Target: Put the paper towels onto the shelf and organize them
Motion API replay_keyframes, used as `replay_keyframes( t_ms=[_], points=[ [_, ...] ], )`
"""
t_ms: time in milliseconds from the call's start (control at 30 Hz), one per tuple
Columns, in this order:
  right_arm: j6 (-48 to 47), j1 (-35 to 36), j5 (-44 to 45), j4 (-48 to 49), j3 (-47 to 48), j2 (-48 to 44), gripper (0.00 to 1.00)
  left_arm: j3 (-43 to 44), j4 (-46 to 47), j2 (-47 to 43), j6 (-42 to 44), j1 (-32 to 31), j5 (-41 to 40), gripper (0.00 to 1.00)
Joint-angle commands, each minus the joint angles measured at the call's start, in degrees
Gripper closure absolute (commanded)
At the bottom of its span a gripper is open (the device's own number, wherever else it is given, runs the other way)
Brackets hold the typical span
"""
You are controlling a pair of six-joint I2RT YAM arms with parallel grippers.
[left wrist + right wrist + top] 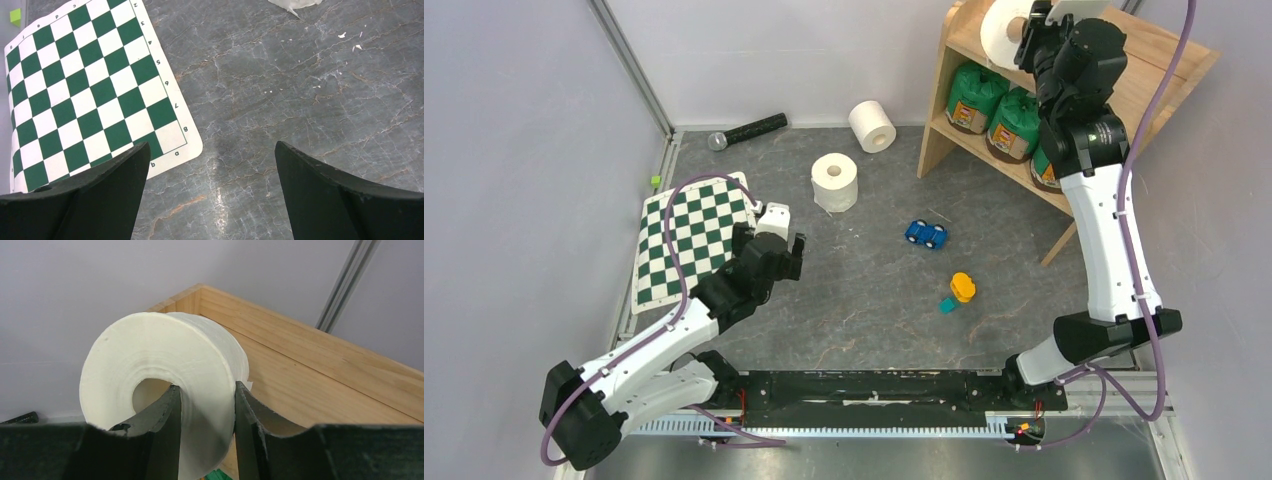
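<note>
The right gripper (205, 390) is being seen clamped on a white roll (150, 355): one finger is sitting inside the hollow core and the other is pressing on the outer wall. The roll is being held, core toward the wrist camera, over the left end of the top tier of the shelf (310, 365). Whether it is touching the wood cannot be told.

On the lower tier, three green bags (1014, 120) are being kept in a row, side by side. Out on the table (874, 300), two loose rolls (835, 182) are resting near each other, apart from the shelf.

Over on the other side, the left gripper (210, 150) is being held with its jaws wide apart and gripping nothing. It is hovering above the table just beside the corner of the mat (85, 90).
</note>
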Motion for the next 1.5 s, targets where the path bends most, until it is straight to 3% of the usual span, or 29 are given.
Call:
replay_keyframes(
  t_ms=[0,300,433,767,1467],
  points=[
    [2.6,-1.6,-2.5,5.2,2.3,0.2,0.83,-0.3,3.0,0.0,2.3,0.0,-2.2,0.0],
    [3.2,-3.2,-3.3,6.0,2.3,0.1,0.78,-0.2,3.4,1.5,2.3,0.1,-2.0,0.0],
    [3.4,-3.5,-3.9,5.9,2.2,-0.5,0.83,-0.1,3.6,2.1,2.3,0.1,-2.0,0.0],
    [2.9,-3.8,-4.4,5.6,-0.3,-5.3,0.83,-0.4,4.1,2.7,2.4,0.1,-1.8,0.0],
    [3.3,-4.1,-4.9,2.6,-0.7,-4.4,0.68,-0.4,4.3,2.9,2.5,0.0,-1.3,0.0]
  ],
)
